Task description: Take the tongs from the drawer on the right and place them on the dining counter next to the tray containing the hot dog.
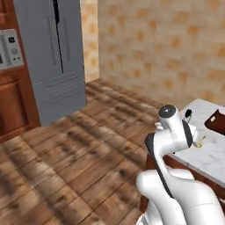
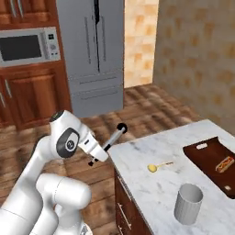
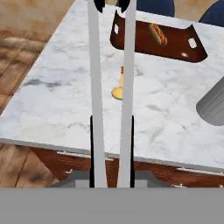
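My gripper (image 3: 111,173) is shut on the tongs (image 3: 96,87), two long grey arms with black tips that reach out over the edge of the dining counter (image 3: 57,100). From the right base, the tongs (image 2: 114,137) slant up from the gripper (image 2: 97,154) toward the counter's (image 2: 151,193) near corner. The dark brown tray (image 3: 175,46) lies farther across the marbled top, with the hot dog (image 3: 158,34) in it. The same tray (image 2: 205,158) and hot dog (image 2: 224,164) sit at the right. A black tongs tip (image 1: 188,115) pokes past my arm. The drawer is out of view.
A gold spoon (image 3: 118,89) lies on the counter between the tongs and the tray. A grey ribbed cup (image 2: 188,203) stands near the counter's front. Blue chairs (image 3: 153,5) are behind the counter. A grey fridge (image 2: 94,50) and a microwave (image 2: 27,46) stand across the wood floor.
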